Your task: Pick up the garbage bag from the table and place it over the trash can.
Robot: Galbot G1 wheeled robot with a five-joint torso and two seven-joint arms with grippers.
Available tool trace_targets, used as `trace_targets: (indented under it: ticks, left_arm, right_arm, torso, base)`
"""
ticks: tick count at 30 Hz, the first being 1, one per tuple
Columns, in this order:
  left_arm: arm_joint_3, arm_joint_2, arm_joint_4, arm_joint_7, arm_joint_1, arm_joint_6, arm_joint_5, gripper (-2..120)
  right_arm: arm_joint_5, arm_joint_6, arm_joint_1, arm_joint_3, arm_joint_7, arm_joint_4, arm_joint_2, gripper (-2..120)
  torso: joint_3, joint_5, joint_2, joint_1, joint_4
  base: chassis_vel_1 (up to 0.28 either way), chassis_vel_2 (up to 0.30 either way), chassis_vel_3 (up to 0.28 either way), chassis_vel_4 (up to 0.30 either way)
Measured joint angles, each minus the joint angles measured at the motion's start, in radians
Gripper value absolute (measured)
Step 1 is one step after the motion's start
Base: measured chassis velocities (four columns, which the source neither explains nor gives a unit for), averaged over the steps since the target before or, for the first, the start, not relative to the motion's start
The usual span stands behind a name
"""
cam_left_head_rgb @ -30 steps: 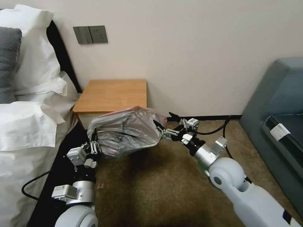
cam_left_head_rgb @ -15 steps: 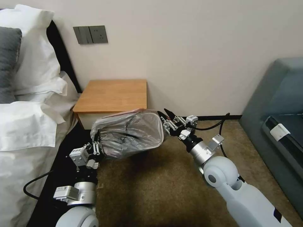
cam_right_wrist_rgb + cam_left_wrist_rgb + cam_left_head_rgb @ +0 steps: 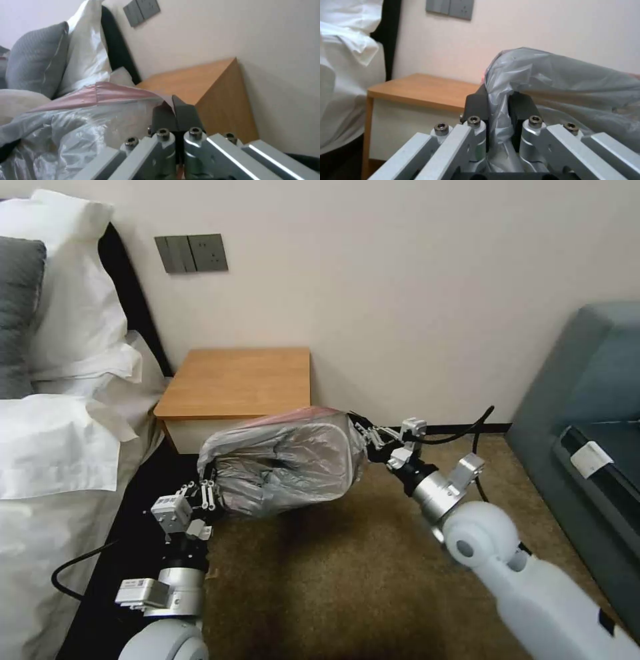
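**Two grippers hold garbage bag stretched open in front of the nightstand**

Nearest the camera in the head view, the left gripper [image 3: 205, 488] is clamped on the near left edge of the garbage bag [image 3: 287, 460], low beside the dark bed base. The left wrist view shows its two black fingers [image 3: 476, 105] closed tight on a bunched fold of grey plastic [image 3: 560, 82], the film squeezed between the pads.

To the right and slightly farther off, the right gripper [image 3: 365, 431] pinches the opposite edge of the bag. In the right wrist view its fingers [image 3: 181, 115] are pressed together on the pink-tinted rim [image 3: 100, 93], with almost no gap between them.

Between the two grippers the bag hangs in the air above the brown carpet [image 3: 347, 567], spread wide and bulging, its pinkish rim uppermost and toward the wall. It rests on no surface; in the head view it overlaps the front edge of the table [image 3: 233, 380], hiding part of the white front panel. Whether the trash can sits underneath the plastic cannot be told.

Behind the bag, the table's wooden top stands against the cream wall, in the corner beside the bed [image 3: 60, 447] with its white linen and grey pillow [image 3: 17, 313]. A grey switch plate [image 3: 191, 253] sits on the wall above. At the far right is a blue-grey sofa [image 3: 587, 400].
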Motion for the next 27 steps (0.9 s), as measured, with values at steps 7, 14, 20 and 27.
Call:
trace_targets:
  ticks: [7,14,20,27]
  left_arm:
    - [0.005,-0.003,0.000,0.035,0.003,-0.010,-0.010,9]
    - [0.010,-0.003,-0.002,0.059,0.009,-0.013,-0.029,9]
    - [0.007,-0.001,-0.001,0.076,0.011,-0.015,-0.063,9]
    - [0.007,-0.001,-0.001,0.092,0.010,-0.015,-0.077,9]
  right_arm:
    - [0.082,-0.061,0.054,-0.011,-0.024,-0.034,-0.059,0]
    - [0.103,-0.100,0.102,-0.039,-0.040,-0.088,-0.050,0]
    - [0.098,-0.125,0.135,-0.079,-0.051,-0.143,-0.009,0]
    - [0.054,-0.128,0.170,-0.126,-0.074,-0.206,0.025,0]
  torso:
    - [0.000,-0.0001,0.000,0.000,0.0000]
    - [0.000,-0.0001,0.000,0.000,0.0000]
    - [0.000,-0.0001,0.000,0.000,0.0002]
    - [0.000,-0.0002,0.000,0.000,0.0001]
  base:
    - [0.000,0.000,0.000,0.000]
    - [0.000,0.000,0.000,0.000]
    - [0.000,0.000,0.000,0.000]
    - [0.000,0.000,0.000,0.000]
